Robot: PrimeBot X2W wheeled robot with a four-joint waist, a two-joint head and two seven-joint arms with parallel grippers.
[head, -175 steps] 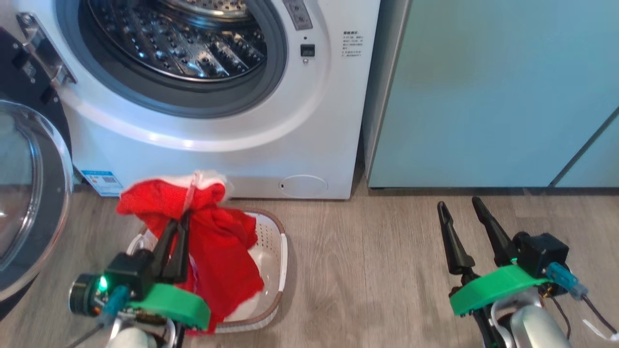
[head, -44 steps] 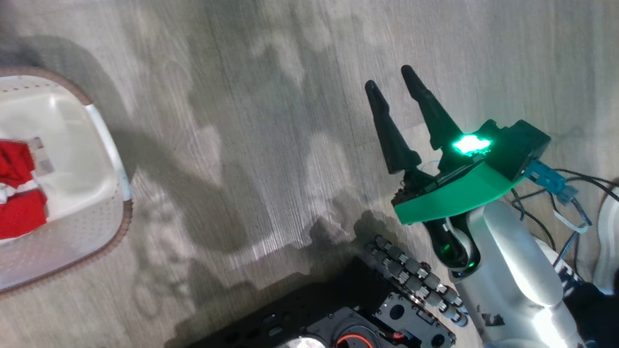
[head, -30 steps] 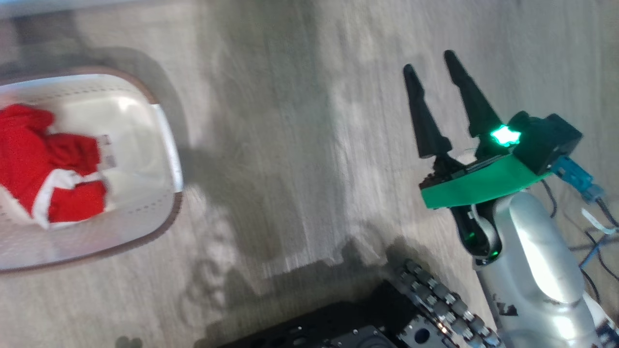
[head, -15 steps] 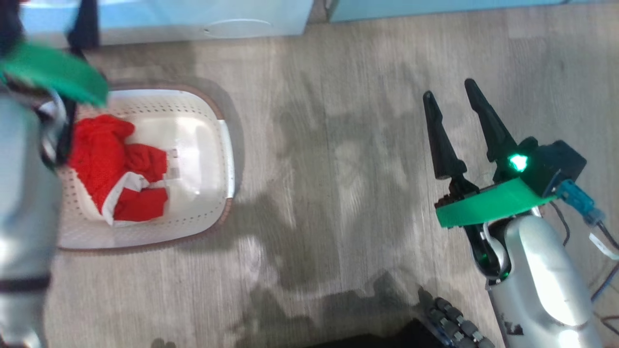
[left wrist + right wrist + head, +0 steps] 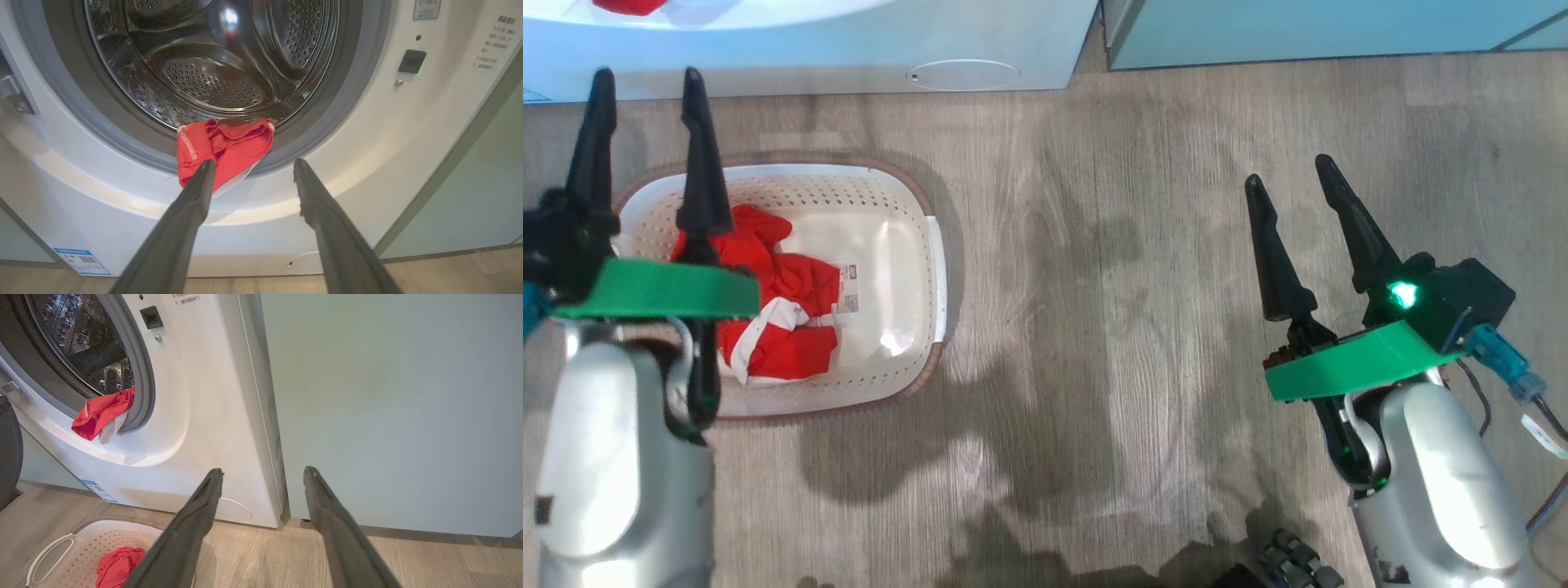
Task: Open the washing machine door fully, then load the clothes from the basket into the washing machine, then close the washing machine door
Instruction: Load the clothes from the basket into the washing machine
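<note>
- Both sets of jaws stand wide with nothing in them: left gripper (image 5: 645,86), right gripper (image 5: 1289,173).
- The clothes (image 5: 776,322) lie in the left half of the basket (image 5: 935,269), which sits on the floor (image 5: 1094,286) just in front of the washing machine (image 5: 367,143).
- Key relation: in the head view the pile sits under my left gripper's inner finger (image 5: 698,163). The right gripper is well apart, so I'd use the left arm.
- The pile's long axis runs roughly along those fingers.
- The left wrist view faces the drum, so I judge the wrist must tip down first.
- One red garment (image 5: 222,147) hangs half out over the drum lip (image 5: 294,151). It likely needs pushing in before the door closes.
</note>
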